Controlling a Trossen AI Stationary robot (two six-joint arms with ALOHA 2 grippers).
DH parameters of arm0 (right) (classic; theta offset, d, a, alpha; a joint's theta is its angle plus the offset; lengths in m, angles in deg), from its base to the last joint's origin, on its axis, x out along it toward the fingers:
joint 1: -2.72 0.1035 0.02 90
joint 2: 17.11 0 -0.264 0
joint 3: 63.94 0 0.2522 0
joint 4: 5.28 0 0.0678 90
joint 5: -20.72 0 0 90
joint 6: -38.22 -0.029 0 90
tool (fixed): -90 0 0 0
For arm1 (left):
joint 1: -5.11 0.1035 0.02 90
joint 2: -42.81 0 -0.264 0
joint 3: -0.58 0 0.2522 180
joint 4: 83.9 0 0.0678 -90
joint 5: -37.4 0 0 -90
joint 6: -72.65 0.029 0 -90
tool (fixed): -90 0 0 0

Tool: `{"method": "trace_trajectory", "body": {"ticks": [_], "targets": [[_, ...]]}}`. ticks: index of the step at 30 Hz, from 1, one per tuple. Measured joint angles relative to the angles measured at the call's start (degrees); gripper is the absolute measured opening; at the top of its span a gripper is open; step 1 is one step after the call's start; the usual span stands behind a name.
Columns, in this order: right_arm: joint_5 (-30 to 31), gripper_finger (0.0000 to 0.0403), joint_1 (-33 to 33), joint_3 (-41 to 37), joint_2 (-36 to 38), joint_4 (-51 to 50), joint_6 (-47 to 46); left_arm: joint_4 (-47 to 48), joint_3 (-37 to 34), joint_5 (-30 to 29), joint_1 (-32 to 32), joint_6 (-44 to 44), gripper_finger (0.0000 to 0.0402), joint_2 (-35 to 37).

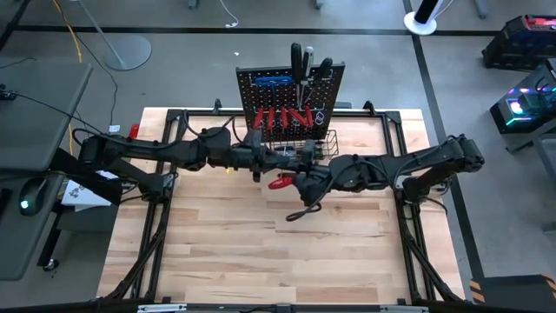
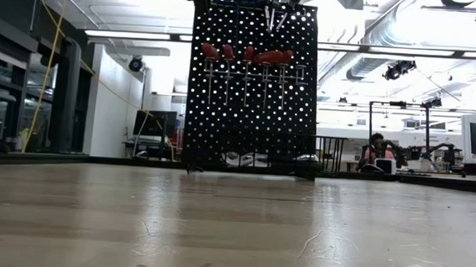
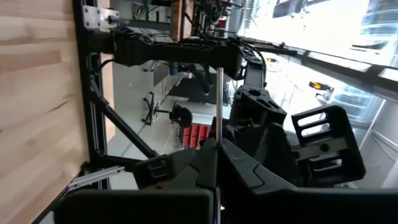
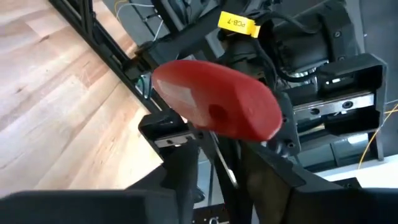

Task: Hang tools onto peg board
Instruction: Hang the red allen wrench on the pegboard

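Both arms reached in over the wooden table [image 1: 261, 252] and met just in front of the peg board [image 1: 291, 100], which stood upright at the table's far edge. On the peg board hung a row of red-handled screwdrivers [image 2: 245, 55], a blue T-handle key [image 1: 273, 81] above them, and black-handled screwdrivers [image 1: 297, 59] at the top, with a black wire basket [image 1: 323, 143] at its foot. The left gripper [image 1: 281, 160] was clenched on the thin metal shaft [image 3: 219, 106] of a red-handled screwdriver [image 4: 214, 102], the shaft running straight out between its dark fingers [image 3: 186, 165] in the left wrist view. The right gripper [image 1: 291, 181] sat at the other end of that tool, its fingers [image 4: 183, 168] standing on either side of the shaft just below the red handle; whether they actually pressed on it could not be told. The screwdriver was held off the table between the two grippers, near the basket and not on any hook. In the low view only a dark part of the left arm's gripper end showed, at the top edge, with the peg board and the room behind it.
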Motion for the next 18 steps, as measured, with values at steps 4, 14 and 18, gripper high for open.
{"method": "trace_trajectory", "body": {"ticks": [4,14,18], "targets": [[0.1,0.0065,-0.7,0.0,0.0,0.0,-0.4,0.2,0.0,-0.2,0.0,0.0,0.0000,0.0],[5.7,0.0004,-0.7,0.0,0.3,1.0,-8.4,0.1,0.0,-4.6,0.8,2.3,0.0015,0.0],[8.4,0.0002,0.0,0.0,2.1,-1.6,-13.8,2.6,0.2,-1.3,2.8,7.3,0.0035,0.5]]}}
